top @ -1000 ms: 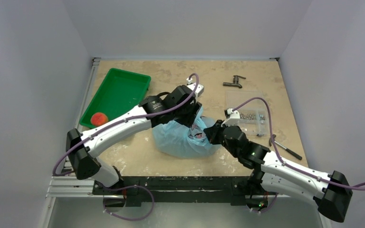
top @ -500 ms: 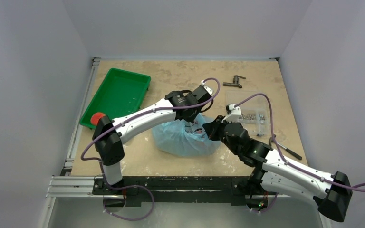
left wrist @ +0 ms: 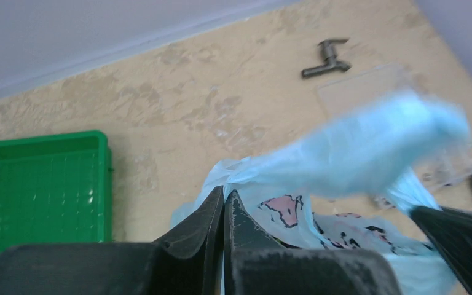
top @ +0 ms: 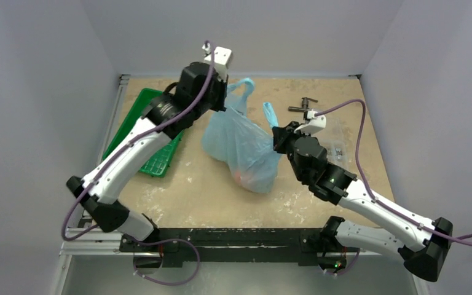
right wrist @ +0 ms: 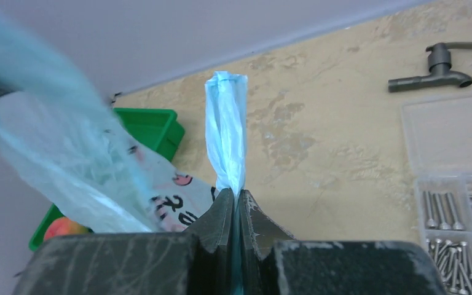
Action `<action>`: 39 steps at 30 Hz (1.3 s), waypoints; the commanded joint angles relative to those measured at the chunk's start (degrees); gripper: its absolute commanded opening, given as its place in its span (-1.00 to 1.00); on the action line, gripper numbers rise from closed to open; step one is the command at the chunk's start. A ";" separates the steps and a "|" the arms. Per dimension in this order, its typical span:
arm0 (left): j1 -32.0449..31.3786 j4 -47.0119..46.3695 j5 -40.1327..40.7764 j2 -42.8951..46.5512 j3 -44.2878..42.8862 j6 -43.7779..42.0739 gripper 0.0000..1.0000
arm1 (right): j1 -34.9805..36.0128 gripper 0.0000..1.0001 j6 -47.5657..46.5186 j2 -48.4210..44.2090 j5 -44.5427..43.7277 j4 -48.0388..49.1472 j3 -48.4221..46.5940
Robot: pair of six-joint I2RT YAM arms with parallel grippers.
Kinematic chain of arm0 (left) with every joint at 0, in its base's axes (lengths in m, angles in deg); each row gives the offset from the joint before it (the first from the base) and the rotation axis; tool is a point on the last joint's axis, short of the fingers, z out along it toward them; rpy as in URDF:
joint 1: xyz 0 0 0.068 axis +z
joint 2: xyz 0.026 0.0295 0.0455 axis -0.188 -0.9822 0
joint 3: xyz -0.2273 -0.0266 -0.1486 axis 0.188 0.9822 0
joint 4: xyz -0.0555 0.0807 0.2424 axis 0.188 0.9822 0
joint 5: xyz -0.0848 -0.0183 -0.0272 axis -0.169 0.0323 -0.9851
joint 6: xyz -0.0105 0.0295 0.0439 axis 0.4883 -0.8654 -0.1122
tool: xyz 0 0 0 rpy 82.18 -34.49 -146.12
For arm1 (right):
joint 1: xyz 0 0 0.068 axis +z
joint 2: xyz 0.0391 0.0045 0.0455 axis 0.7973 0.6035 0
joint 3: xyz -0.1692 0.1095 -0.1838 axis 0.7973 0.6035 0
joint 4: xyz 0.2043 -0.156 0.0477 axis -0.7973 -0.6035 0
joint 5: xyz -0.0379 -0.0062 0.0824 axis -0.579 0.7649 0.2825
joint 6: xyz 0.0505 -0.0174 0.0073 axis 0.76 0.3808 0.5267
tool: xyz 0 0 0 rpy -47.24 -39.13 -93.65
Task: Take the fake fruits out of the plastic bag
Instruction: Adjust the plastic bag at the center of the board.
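Observation:
The light-blue plastic bag hangs above the table, stretched between both grippers. My left gripper is raised high at the back and shut on the bag's upper edge. My right gripper is shut on a twisted handle of the bag. An orange-red fake fruit shows through the film at the bag's sagging bottom. A red-peach fruit lies in the green tray; in the top view my left arm hides it. Other fruits are hidden.
The green tray sits at the left, partly under my left arm. A grey metal tap lies at the back right. A clear box of screws stands right of the bag, behind my right arm.
My left gripper shut on the bag and rose up and back. The right gripper rose with its handle. The bag lifted off the table and now hangs between them.

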 commanded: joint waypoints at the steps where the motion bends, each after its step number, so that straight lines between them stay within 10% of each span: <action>1: -0.30 -9.44 -9.79 10.92 8.84 1.33 -1.00 | -0.47 -1.00 -7.11 -1.95 -2.19 1.04 -0.80; 5: -0.26 -14.76 -12.23 21.10 26.73 8.70 -1.00 | -0.38 -0.85 -10.37 -6.13 19.48 0.65 4.02; 8: -0.26 -18.58 -12.98 27.65 38.08 13.29 -1.00 | -0.38 -0.23 -8.55 -8.53 31.93 -0.53 6.99; 17: -0.26 -15.43 -14.25 40.44 51.58 24.04 -1.00 | -0.38 0.62 -1.16 -4.42 38.42 -24.41 -1.62; 30: -0.26 -15.47 -14.23 45.13 56.06 30.06 -1.00 | 0.07 0.89 -15.02 3.74 48.14 -10.33 -8.36; 39: -0.29 -10.69 -16.28 45.83 53.66 27.43 -1.00 | -0.02 0.62 -16.35 14.17 50.02 7.56 -10.04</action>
